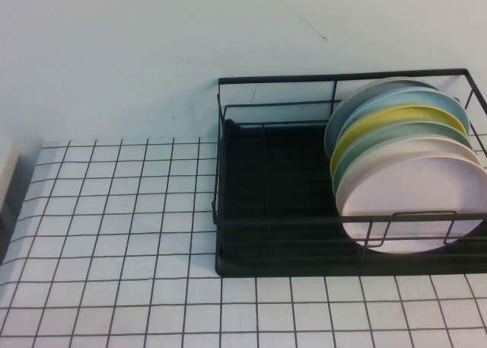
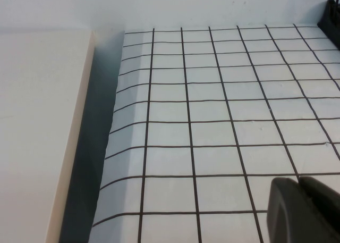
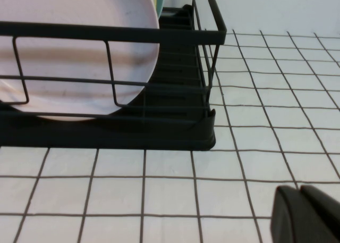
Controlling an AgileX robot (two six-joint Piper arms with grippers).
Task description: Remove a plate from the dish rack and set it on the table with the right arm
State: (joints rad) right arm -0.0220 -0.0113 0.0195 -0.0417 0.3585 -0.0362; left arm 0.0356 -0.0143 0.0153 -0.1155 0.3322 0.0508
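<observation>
The pink plate (image 1: pixel 415 203) stands upright in the dish rack (image 1: pixel 266 211) on the gridded surface (image 1: pixel 114 234). Left gripper (image 2: pixel 305 211) and right gripper (image 3: pixel 308 216) hover low; whether either is apart or together, I cannot tell.

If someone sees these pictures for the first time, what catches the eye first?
The black dish rack on the table, with pastel plates standing at its right end, the pink plate nearest. The left gripper and right gripper each show only a dark tip over the grid, away from the plates.

Both grippers (image 2: pixel 305 211) (image 3: pixel 308 214) mostly cropped off
</observation>
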